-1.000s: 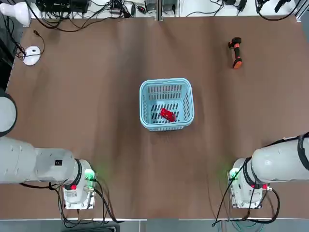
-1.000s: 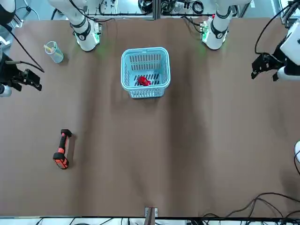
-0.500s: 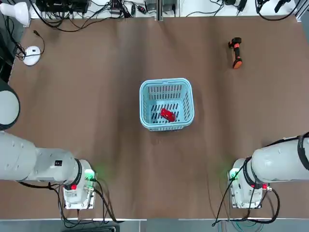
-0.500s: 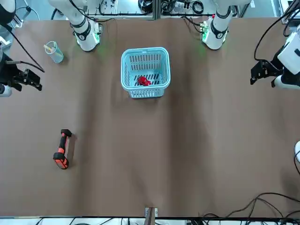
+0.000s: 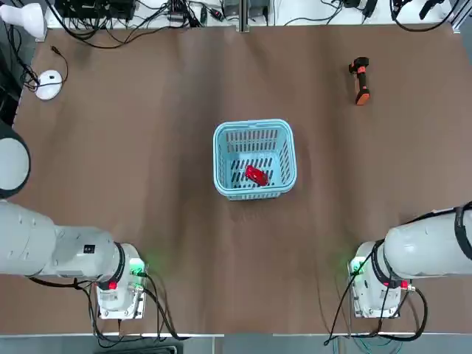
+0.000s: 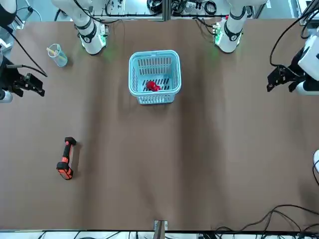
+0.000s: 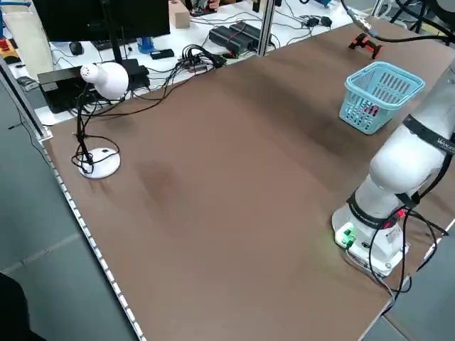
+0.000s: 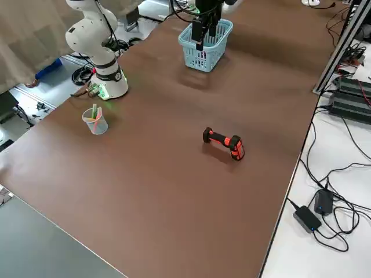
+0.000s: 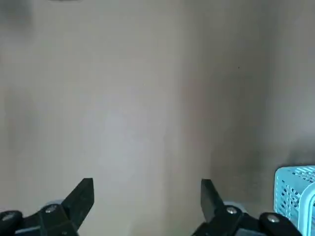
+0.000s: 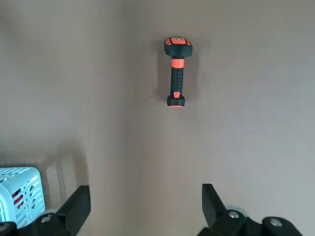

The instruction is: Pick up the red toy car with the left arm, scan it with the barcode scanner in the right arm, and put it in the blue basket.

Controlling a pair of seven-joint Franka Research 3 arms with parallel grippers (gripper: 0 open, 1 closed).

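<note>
Left tool [image 6: 280,79] drifted slightly; car [image 5: 256,175] unmoved.

A robotics lab: brown table [image 5: 147,147] edged by cables [image 8: 324,191] (power bricks too).

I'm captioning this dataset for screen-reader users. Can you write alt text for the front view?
A light blue basket holding a small red toy car stands on a brown table, near the two white arm bases. An orange-and-black barcode scanner lies alone on the tabletop; the open left gripper and right gripper hang at opposite edges, both empty.
</note>
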